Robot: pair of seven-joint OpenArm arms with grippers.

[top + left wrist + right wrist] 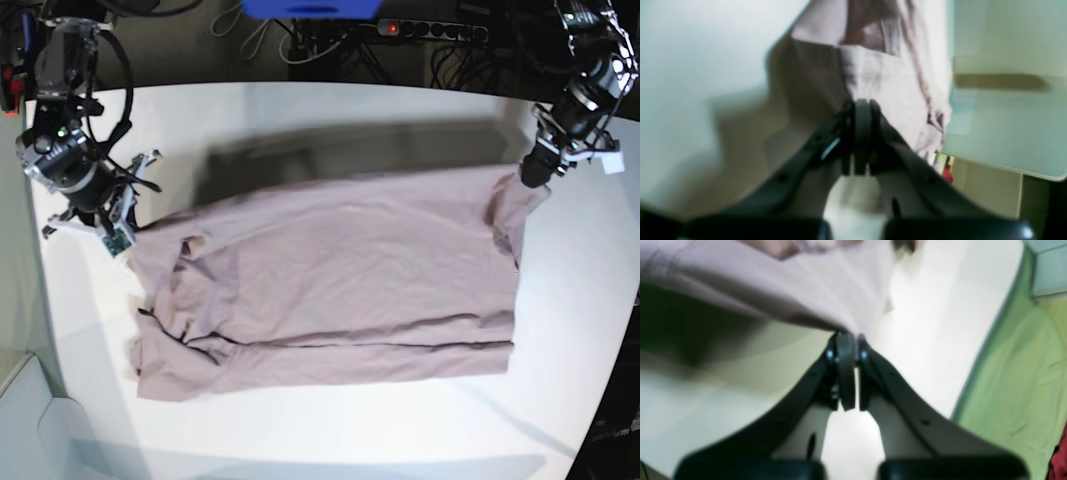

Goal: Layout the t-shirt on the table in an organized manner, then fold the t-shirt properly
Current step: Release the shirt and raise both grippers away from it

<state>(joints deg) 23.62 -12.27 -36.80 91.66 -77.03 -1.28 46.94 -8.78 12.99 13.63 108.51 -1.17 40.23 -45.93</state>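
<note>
The mauve t-shirt is stretched between my two grippers above the white table, its lower part lying on the tabletop. My left gripper is shut on the shirt's right corner; in the left wrist view the closed fingers pinch the fabric. My right gripper is shut on the shirt's left edge; in the right wrist view its fingers clamp the cloth. The collar is hidden. Both wrist views are blurred.
Cables and a power strip lie beyond the table's far edge. A blue object sits at the top. A green surface shows past the table edge in the right wrist view. A second table shows in the left wrist view.
</note>
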